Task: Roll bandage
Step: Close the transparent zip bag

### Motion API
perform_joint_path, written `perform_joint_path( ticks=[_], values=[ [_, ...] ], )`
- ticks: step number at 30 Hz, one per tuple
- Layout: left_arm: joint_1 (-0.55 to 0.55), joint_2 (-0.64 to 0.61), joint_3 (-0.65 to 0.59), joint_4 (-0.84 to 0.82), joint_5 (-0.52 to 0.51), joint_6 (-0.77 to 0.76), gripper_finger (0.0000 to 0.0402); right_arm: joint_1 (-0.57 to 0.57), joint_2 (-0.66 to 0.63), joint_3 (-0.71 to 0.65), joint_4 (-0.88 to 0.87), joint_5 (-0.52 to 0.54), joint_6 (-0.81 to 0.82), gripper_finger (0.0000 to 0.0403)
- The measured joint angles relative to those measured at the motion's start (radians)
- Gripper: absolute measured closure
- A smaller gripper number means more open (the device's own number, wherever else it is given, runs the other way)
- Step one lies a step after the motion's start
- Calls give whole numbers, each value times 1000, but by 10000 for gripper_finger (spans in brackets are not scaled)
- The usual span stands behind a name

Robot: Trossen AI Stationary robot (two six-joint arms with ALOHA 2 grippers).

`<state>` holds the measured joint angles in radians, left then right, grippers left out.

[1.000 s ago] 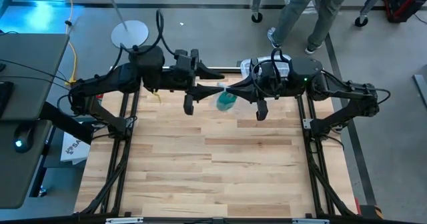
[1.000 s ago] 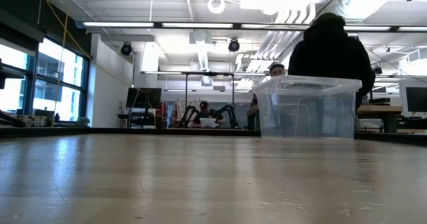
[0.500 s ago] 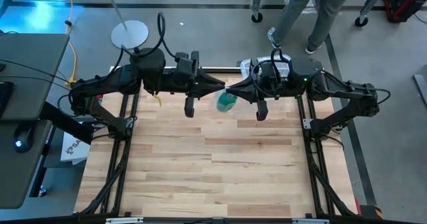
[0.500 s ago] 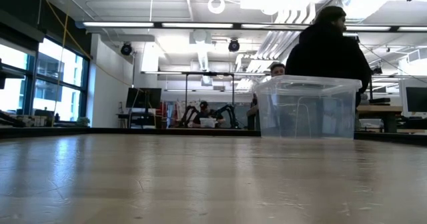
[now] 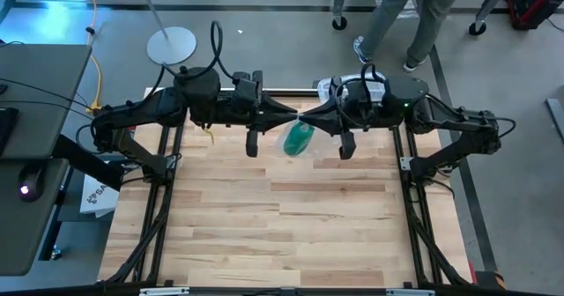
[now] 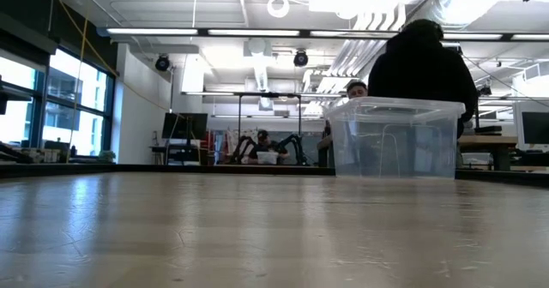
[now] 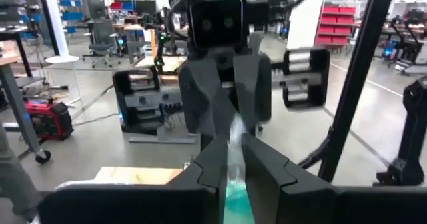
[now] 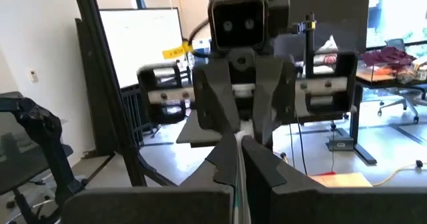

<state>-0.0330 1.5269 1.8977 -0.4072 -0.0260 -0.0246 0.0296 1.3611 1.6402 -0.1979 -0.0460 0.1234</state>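
Observation:
A small green bandage [image 5: 298, 140] hangs in a clear plastic bag high above the far middle of the table [image 5: 282, 217]. Both grippers point level at each other and meet at the bag's top. My left gripper [image 5: 292, 115] comes from the table's left and is shut on the bag. My right gripper [image 5: 305, 117] comes from the right and is also shut on it. In the left wrist view the green bandage [image 7: 235, 194] shows low between my own fingers. The low view shows neither the grippers nor the bandage. My left gripper pinches the bag's whitish upper part [image 7: 233, 151] between its two fingers, level, from the table's left. The bag hangs below the fingers, clear of the table, with the bandage in its lower end. My right gripper pinches the bag's upper part [image 8: 239, 159] between its two fingers, level, from the table's right, tip to tip with the left gripper. The bag hangs clear of the table below the hold.
A clear plastic box [image 6: 395, 138] stands at the table's far edge, behind my right arm, and its whitish top shows from above. A person [image 5: 401, 18] stands on the floor beyond it. The wooden top toward the near edge is bare.
My left gripper, open a second ago beside the bag's top, has shut on it next to the right gripper's fingers. The green bundle below has shifted a little and now hangs slightly lower. My right gripper has kept its hold.

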Motion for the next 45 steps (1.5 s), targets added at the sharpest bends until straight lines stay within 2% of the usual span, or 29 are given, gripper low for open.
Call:
perform_joint_path(
  ticks=[8,12,18,22,28,34,41,45],
  values=[
    [-1,-21,-4,-22,18,-23,271,-1,-15,2,23,10,0,403],
    [-5,-37,-5,-13,2,-24,254,-1,-14,2,19,10,0,403],
    [-16,-46,-4,78,-91,25,273,-1,-14,2,15,8,0,403],
    [-15,-46,-4,130,-84,37,298,-1,-14,2,15,7,0,403],
    [-11,-25,-3,116,-82,37,351,-1,-14,2,15,3,0,403],
    [-11,-21,-2,21,-93,45,394,0,-13,2,8,1,0,403],
    [-11,-22,-2,-16,-119,53,373,-1,-13,2,14,2,0,403],
    [-14,-23,-3,-17,-79,71,348,0,-17,2,20,2,0,403]
  ],
)
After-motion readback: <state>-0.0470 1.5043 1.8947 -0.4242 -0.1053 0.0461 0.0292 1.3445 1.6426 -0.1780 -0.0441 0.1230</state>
